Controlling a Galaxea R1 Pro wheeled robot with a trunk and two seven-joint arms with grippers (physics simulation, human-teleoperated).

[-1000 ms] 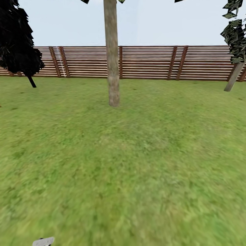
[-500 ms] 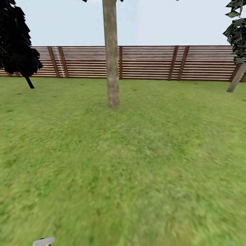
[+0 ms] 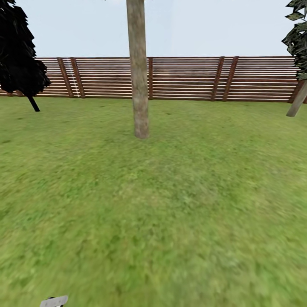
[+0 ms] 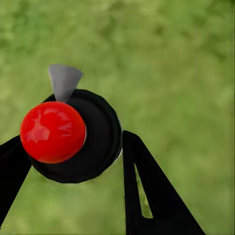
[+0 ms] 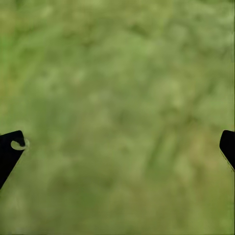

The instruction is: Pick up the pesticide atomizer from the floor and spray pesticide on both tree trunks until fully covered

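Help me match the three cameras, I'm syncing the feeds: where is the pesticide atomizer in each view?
Head view: a small grey bit at the bottom edge, left of centre, may be its nozzle; too small to tell.
Left wrist view: the pesticide atomizer, black with a red cap, sits left of centre, clamped in the left claw.
Right wrist view: the open right claw hangs over grass.
Shared landmark: the lawn.

Head faces tree trunk [image 3: 137, 68]; wrists close over lawn [image 5: 117, 98].
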